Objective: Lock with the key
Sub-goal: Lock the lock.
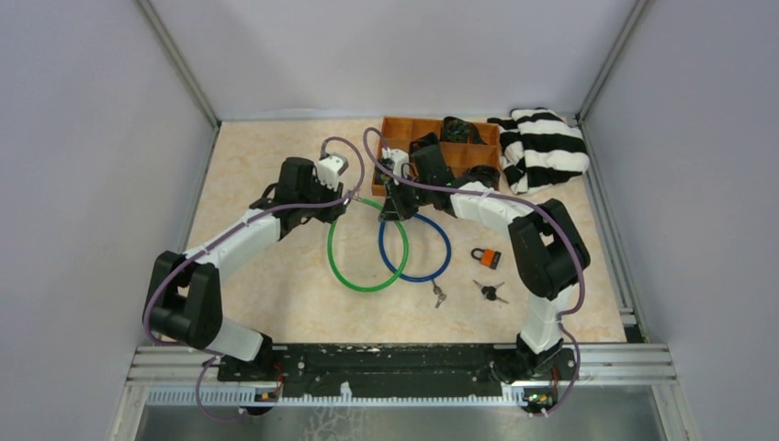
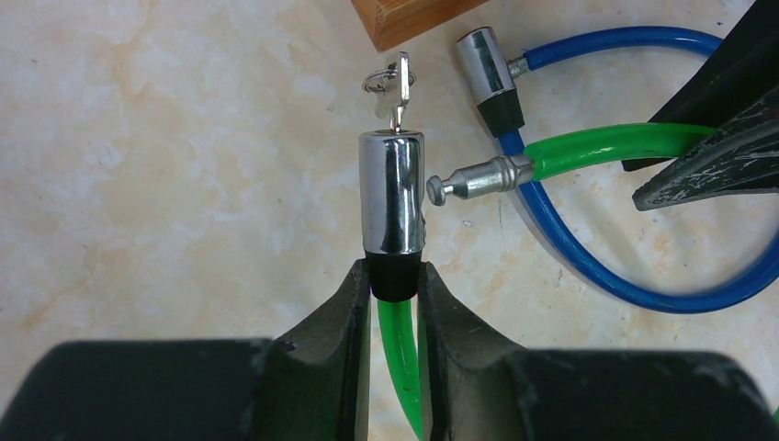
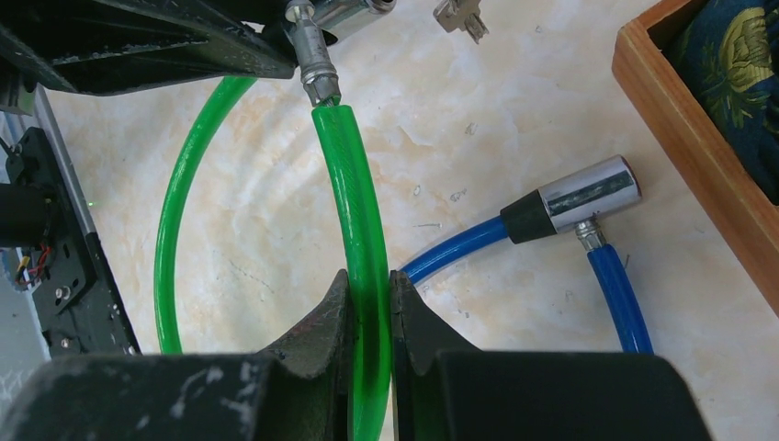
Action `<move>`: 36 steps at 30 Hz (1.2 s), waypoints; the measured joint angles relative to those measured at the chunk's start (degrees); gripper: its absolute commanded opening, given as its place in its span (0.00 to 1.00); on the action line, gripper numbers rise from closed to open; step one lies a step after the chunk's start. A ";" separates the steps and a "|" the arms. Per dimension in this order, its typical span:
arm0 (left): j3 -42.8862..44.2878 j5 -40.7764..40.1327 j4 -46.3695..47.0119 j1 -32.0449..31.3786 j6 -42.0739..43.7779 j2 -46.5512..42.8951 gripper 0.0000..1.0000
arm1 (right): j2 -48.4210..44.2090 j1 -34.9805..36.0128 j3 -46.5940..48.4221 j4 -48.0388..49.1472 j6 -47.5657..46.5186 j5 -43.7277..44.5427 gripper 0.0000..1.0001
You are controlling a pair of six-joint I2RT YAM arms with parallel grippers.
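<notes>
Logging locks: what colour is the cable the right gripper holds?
Green cable; clearest in the right wrist view.

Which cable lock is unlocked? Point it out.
The green cable lock: its pin sits outside the chrome barrel, which has the key in it. The blue cable lock has its pin seated in its barrel.

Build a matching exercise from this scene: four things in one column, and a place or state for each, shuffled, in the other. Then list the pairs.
Things
1. keyed lock barrel
2. green cable
3. blue cable
4. orange padlock

Places or states
A. lying free on the table near the loose keys
B. pinched at its black collar by the left hand
C. closed into a loop, flat on the table
D. pinched in the right hand, pin still outside the barrel

Pairs: 1-B, 2-D, 3-C, 4-A
</notes>
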 measured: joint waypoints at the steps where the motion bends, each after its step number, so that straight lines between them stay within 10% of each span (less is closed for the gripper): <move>1: 0.00 0.02 0.00 0.00 0.00 0.00 0.00 | 0.20 0.00 0.00 -0.15 0.11 0.02 0.00; 36: 0.00 0.48 0.44 0.00 -0.68 -0.20 0.00 | 1.18 0.74 -1.75 0.42 -0.07 0.22 0.00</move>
